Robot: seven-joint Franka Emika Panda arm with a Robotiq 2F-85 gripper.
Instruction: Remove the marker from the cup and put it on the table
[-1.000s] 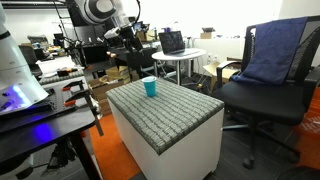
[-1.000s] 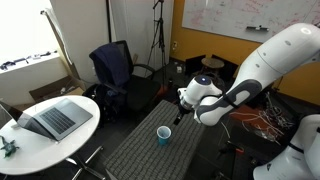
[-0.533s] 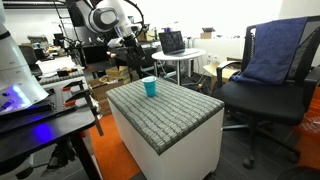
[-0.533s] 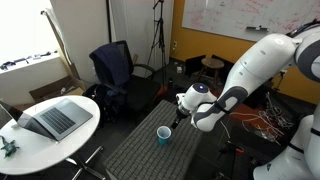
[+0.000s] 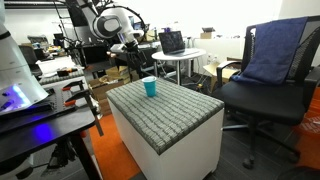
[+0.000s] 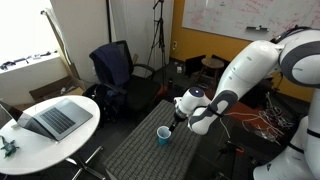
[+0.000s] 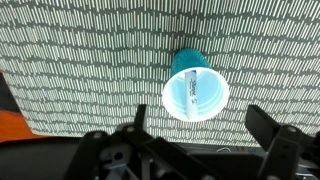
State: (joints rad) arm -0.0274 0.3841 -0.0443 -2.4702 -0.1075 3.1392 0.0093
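There is one small round blue cup (image 7: 195, 88) with one marker (image 7: 188, 96) lying inside it. It stands on the surface (image 5: 175, 112), a big box with white sides and a bumpy grey woven top. In the wrist view the two fingers (image 7: 266, 128) are wide apart, holding nothing, with the cup at 12 o'clock from their gap. The office room around has a dark chair (image 5: 262, 90) and a round white table (image 6: 88, 105) with one laptop (image 6: 55, 118).

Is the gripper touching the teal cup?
Apart. In the wrist view the open gripper flanks the small teal-blue round cup, with grey woven tabletop showing between each finger and its rim.
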